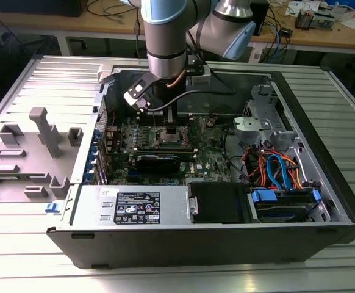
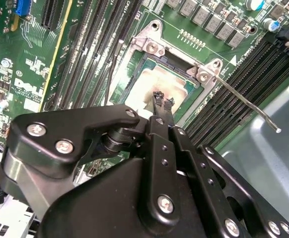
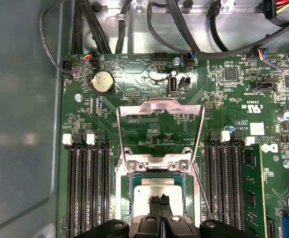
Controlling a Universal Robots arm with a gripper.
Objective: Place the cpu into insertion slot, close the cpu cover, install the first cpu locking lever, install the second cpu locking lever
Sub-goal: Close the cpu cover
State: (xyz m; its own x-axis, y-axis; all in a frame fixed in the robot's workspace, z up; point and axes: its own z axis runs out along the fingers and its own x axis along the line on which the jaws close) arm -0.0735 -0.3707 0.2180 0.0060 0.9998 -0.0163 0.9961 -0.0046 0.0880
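Grey cpu (image 3: 144, 203) sits in the insertion slot (image 3: 156, 177), cpu cover (image 3: 160, 119) flipped up, gripper (image 3: 160, 198) pinched together right above it.

Green board (image 3: 224, 106), black gripper (image 3: 160, 199)
Pale grey cpu (image 3: 144, 193) under the gripper, shiny silver cpu cover (image 3: 159, 103) just past it

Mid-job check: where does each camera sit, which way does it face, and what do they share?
Exterior view: off the arm, looking down into the open case; the arm shows.
First wrist view: on the wrist, looking along the fingers at the cpu and the raised cover.
Second wrist view: on the wrist, looking over the gripper at the board.
Both wrist views share the shut fingers over the cpu.
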